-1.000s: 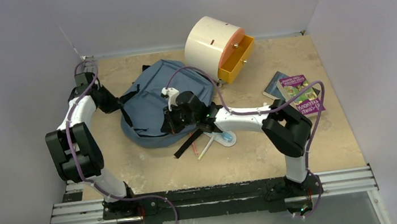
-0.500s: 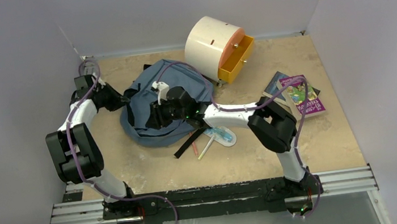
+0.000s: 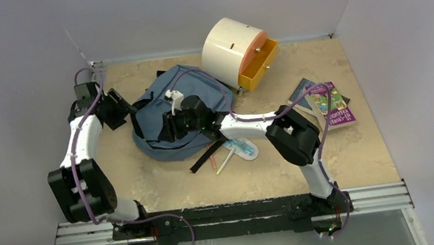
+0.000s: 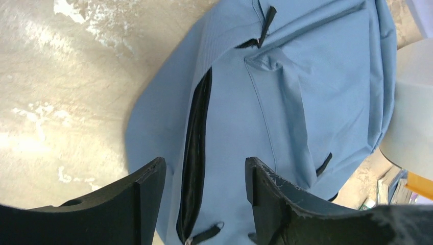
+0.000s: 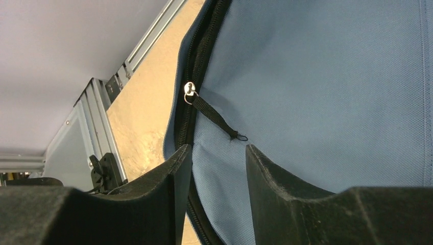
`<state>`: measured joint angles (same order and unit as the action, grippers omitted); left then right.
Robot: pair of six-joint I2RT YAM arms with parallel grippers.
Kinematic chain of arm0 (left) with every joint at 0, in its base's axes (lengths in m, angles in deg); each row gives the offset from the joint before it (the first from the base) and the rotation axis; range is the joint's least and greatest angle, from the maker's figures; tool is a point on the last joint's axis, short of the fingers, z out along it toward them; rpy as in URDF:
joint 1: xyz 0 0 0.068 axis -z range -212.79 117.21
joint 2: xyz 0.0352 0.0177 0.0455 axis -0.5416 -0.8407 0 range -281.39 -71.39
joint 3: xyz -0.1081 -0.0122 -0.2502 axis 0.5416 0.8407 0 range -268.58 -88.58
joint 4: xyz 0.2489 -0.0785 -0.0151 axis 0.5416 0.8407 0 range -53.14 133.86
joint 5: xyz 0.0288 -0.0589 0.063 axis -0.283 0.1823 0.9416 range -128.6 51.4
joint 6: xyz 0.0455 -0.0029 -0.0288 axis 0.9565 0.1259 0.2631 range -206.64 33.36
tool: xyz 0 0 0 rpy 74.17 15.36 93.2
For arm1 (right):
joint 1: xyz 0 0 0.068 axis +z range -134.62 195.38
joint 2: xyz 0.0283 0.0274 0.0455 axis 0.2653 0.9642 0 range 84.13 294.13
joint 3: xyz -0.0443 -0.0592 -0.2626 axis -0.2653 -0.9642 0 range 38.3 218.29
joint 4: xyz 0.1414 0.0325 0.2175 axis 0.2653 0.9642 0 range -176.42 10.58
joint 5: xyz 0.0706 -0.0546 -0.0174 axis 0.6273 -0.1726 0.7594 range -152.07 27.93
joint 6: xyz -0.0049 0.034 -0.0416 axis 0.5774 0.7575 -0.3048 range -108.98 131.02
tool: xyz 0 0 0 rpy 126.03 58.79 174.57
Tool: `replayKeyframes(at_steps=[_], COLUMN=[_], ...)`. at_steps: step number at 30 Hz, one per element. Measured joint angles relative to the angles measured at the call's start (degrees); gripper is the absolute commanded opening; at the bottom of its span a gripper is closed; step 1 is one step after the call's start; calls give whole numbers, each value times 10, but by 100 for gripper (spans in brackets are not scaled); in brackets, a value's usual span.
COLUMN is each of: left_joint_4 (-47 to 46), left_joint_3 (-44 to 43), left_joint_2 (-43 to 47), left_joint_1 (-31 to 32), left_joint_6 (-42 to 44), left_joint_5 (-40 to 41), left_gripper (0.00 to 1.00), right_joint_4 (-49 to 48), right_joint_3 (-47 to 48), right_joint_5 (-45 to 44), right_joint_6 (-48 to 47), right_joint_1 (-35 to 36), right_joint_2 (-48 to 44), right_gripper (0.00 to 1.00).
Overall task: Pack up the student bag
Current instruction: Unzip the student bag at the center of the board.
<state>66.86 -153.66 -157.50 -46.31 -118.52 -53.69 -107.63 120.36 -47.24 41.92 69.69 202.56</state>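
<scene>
Near edge: rail (image 3: pixel 231 211) w/ both arm bases bolted on.

Just past it, mid-table (image 3: pixel 167 191): two pens (image 3: pixel 219 161) side by side. A black strip (image 3: pixel 203 157) lies next to them, can't tell if strap or marker. A small white/blue item (image 3: pixel 245 151) is partly under the R forearm, can't ID it.

Bag (image 3: pixel 194 84): lying flat, left of centre, slate-blue w/ black straps. Its far-right end is just beside the cabinet.

R gripper (image 3: pixel 168 127): reaching across from the right, over the bag's near-left part. On the wrist cam the R gripper (image 5: pixel 217 153) has jaws partway apart w/ a clear gap, not clamped on anything, only blue fabric behind them. Zip pull (image 5: pixel 190 91) w/ its black tab lies loose on the fabric just beyond the fingertips, next to the black zip line at the bag edge.

L gripper (image 3: pixel 127 108): at the bag's left edge. On the wrist cam the L gripper (image 4: pixel 204 166) has jaws wide apart and empty. Bag (image 4: pixel 306 76) is below, w/ a dark zip slit (image 4: pixel 196 153) running up between the fingers.

Right side: books (image 3: pixel 331 105), purple cover on top of a darker one, well apart from the bag.

Far end: cream round cabinet (image 3: pixel 227 46), its orange drawer (image 3: pixel 257 66) pulled out.
</scene>
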Motion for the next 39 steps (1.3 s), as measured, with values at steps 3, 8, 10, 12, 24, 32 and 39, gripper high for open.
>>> replayKeyframes(at_steps=[3, 8, 10, 12, 24, 32, 39], left_joint_4=[11, 27, 28, 30, 9, 9, 9], left_joint_3=[21, 73, 89, 104, 112, 102, 85], left_joint_2=[43, 81, 82, 82, 44, 29, 25], left_joint_1=[1, 8, 13, 21, 52, 52, 52], left_joint_6=[0, -4, -6, -11, -30, -30, -30], left_joint_5=[5, 6, 6, 6, 4, 16, 22], left_gripper=[58, 59, 59, 59, 31, 8, 0], right_joint_4=[-2, -8, -10, -11, -19, -18, -27], right_joint_3=[-1, -13, -17, -18, -18, -18, -37], right_joint_5=[2, 3, 3, 4, 14, 26, 32], right_joint_6=[0, 0, 1, 2, 2, -7, -11], right_joint_1=[0, -1, -1, -1, -1, 0, 2], right_joint_2=[0, -4, -5, -5, -5, -5, -5], right_gripper=[48, 51, 52, 52, 46, 33, 33])
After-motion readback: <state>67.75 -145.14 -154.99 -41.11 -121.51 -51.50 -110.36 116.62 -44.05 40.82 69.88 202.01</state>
